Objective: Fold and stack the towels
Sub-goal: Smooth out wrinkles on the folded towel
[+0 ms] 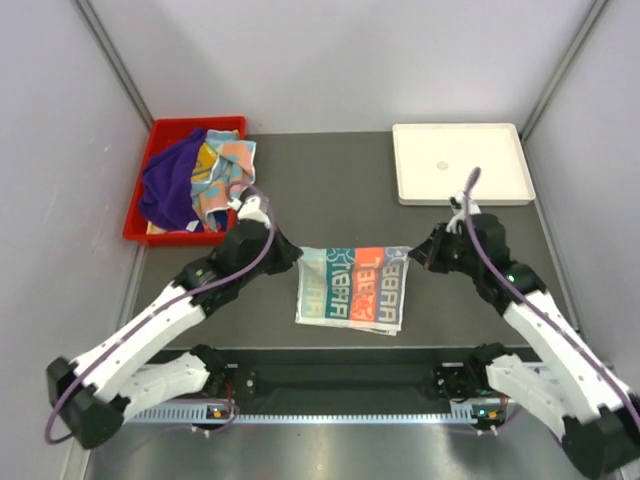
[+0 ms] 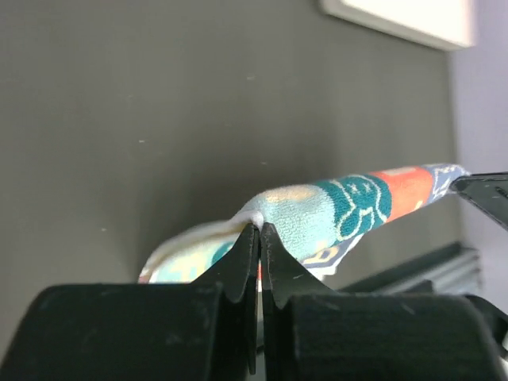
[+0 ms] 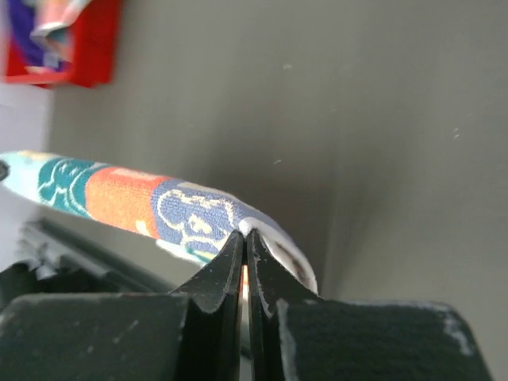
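The lettered towel (image 1: 352, 288), teal, orange and white, lies in the middle of the worktop (image 1: 330, 180), close to the arms' bases. Its far edge is lifted off the surface and pulled into a band between the two tools, while the rest hangs down onto the worktop toward the near side. The left tool (image 2: 259, 226) is clamped tight on the far left corner of the cloth, its jaws meeting with only fabric between them. The right tool (image 3: 244, 232) pinches the far right corner the same way. A purple towel (image 1: 170, 185) and a multicoloured towel (image 1: 225, 165) sit heaped in the red bin (image 1: 135, 225) at the far left. A white tray (image 1: 500, 150) rests at the far right, well apart from the towel.
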Robot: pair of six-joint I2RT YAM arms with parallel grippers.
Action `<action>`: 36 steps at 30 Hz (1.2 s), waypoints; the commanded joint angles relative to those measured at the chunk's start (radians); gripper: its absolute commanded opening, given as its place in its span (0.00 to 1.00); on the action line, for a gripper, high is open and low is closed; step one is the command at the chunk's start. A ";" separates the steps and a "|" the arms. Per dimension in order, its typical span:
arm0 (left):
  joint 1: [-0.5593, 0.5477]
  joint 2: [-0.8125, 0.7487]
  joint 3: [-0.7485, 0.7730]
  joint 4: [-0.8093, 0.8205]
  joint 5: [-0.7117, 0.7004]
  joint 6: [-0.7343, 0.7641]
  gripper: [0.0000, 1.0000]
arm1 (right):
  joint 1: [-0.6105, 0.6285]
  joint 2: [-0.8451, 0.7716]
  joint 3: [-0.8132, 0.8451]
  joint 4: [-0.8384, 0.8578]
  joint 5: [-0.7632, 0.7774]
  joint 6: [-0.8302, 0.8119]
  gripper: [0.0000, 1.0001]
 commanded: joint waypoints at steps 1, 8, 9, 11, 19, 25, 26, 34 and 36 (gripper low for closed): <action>0.114 0.178 0.009 0.159 -0.013 0.064 0.00 | 0.003 0.213 0.038 0.191 0.077 -0.064 0.00; 0.375 0.616 0.234 0.295 0.239 0.134 0.00 | -0.081 0.771 0.318 0.317 0.034 -0.141 0.00; 0.397 0.709 0.275 0.295 0.282 0.148 0.00 | -0.096 0.815 0.358 0.306 0.025 -0.144 0.00; 0.412 0.797 0.407 0.243 0.316 0.163 0.00 | -0.104 0.907 0.436 0.307 0.007 -0.143 0.00; 0.445 0.936 0.479 0.226 0.389 0.171 0.00 | -0.130 0.963 0.429 0.360 -0.010 -0.135 0.00; 0.445 0.836 0.322 0.264 0.428 0.153 0.00 | -0.124 0.845 0.237 0.429 -0.030 -0.095 0.00; 0.443 0.818 0.275 0.270 0.441 0.151 0.00 | -0.122 0.805 0.213 0.432 -0.029 -0.088 0.00; 0.435 0.649 0.046 0.296 0.454 0.150 0.00 | -0.067 0.642 -0.008 0.485 0.010 -0.039 0.00; 0.434 0.612 0.012 0.300 0.452 0.148 0.00 | -0.043 0.614 -0.045 0.491 0.022 -0.020 0.00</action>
